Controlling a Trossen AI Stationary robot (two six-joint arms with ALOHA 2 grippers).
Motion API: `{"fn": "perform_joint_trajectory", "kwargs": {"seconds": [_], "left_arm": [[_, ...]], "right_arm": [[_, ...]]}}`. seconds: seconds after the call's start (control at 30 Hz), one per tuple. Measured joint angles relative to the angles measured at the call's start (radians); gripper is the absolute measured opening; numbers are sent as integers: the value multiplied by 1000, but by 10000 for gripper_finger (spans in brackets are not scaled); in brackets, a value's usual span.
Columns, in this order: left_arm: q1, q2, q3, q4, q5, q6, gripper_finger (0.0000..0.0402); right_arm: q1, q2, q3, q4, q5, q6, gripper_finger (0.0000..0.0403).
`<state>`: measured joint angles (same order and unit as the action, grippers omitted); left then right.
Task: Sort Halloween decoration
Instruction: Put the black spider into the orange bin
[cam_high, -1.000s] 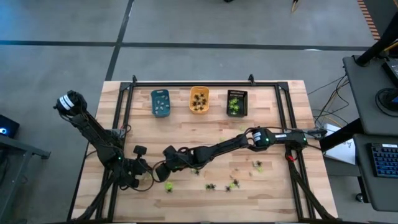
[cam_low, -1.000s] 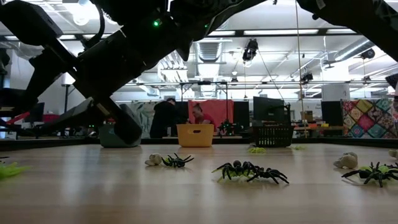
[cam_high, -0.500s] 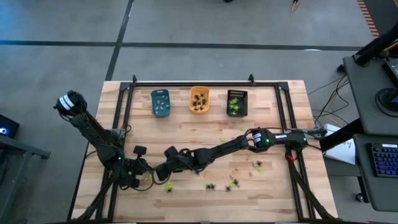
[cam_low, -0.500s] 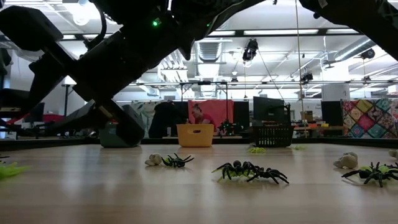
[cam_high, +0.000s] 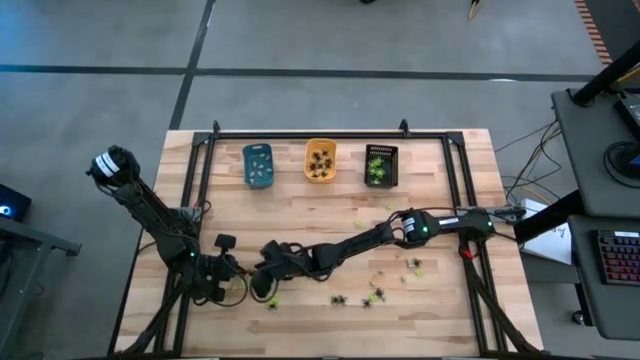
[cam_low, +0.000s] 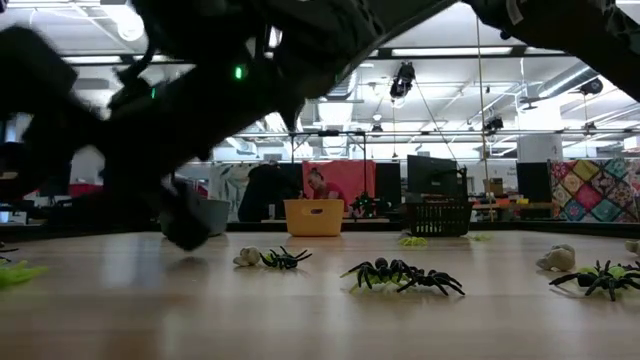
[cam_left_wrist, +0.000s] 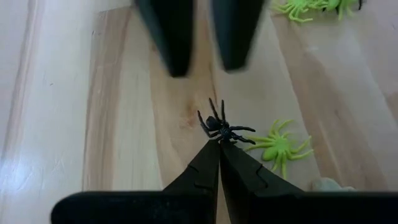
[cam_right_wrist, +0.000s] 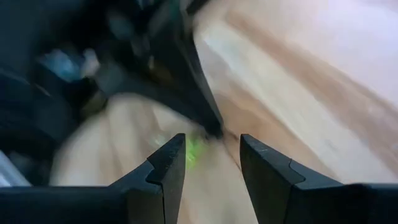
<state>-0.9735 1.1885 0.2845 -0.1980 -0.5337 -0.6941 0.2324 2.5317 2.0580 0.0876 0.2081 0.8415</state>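
The decorations are tiny plastic spiders. My left gripper (cam_left_wrist: 219, 144) is near the table's near-left part (cam_high: 243, 286), shut on a black spider (cam_left_wrist: 222, 129). My right gripper (cam_right_wrist: 213, 163) is open and reaches across the table to just in front of the left one (cam_high: 263, 283). Its two fingers (cam_left_wrist: 174, 37) stand beyond the black spider in the left wrist view. A yellow-green spider (cam_left_wrist: 280, 146) lies flat on the wood beside the black one. More spiders lie loose along the near edge: one green (cam_high: 272, 300), one black (cam_high: 339, 299) and another pair (cam_high: 375, 296). My left gripper pinches the black spider by its rear end (cam_left_wrist: 219, 138), only at the free ends of the two fingers. The spider's legs spread out ahead of the fingertips. I cannot tell whether it is lifted clear or still lies on the wood.
Three small trays stand in a row at the far edge: blue (cam_high: 257, 165), orange (cam_high: 320, 161) and black (cam_high: 381, 165), each with a few figures inside. A dark frame (cam_high: 330, 136) borders the table. In the low view, spiders (cam_low: 400, 275) and a pale figure (cam_low: 557, 258) dot the wood.
My right gripper has turned a little but stayed just in front of my left gripper; in the low view it has dropped lower and shows blurred.
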Motion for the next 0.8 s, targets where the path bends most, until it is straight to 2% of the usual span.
{"fn": "perform_joint_trajectory", "kwargs": {"seconds": [0.13,0.27,0.37,0.47,0.67,0.8], "left_arm": [[0,4,-1,7,-1,0,0],[0,11,-1,14,-1,0,0],[0,20,-1,17,-3,0,0],[0,31,-1,30,-8,1,0],[-1,40,-1,41,-9,1,0],[0,40,-1,42,-8,1,0]], "right_arm": [[7,8,0,27,-7,-150,141],[21,6,0,20,5,-485,141],[40,6,0,22,73,-694,141],[43,6,0,22,127,-826,141],[31,8,0,23,125,-889,141],[18,23,0,22,64,-886,141]]}}
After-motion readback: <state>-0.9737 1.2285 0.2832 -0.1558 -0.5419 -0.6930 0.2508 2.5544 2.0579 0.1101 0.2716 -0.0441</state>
